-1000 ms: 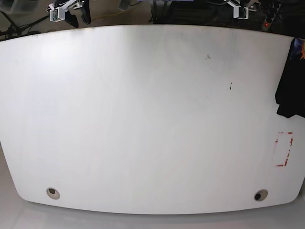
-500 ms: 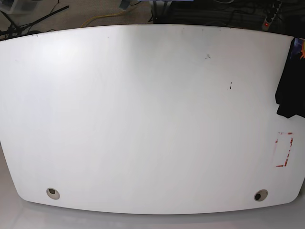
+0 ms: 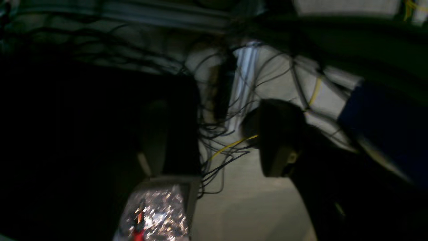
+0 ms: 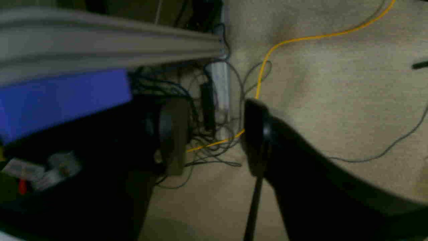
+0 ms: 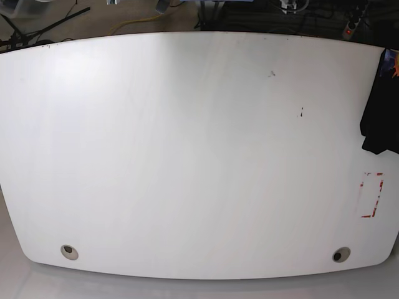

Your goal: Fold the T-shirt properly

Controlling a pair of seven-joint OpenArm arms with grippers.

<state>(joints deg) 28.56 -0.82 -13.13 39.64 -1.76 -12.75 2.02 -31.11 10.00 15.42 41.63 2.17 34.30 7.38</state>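
T-shirt (image 5: 381,106) bunched at desk (image 5: 187,156) edge, well off from both hands, on the left hand's (image 3: 217,140) side, so nearer it than the right hand (image 4: 214,134); both hands parted, empty, over floor cables

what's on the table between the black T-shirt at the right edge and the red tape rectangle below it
Nothing: in the base view only bare white table separates the T-shirt from the red tape rectangle.

White table (image 5: 187,156); beige floor (image 4: 334,83) strewn with cables (image 4: 217,147).
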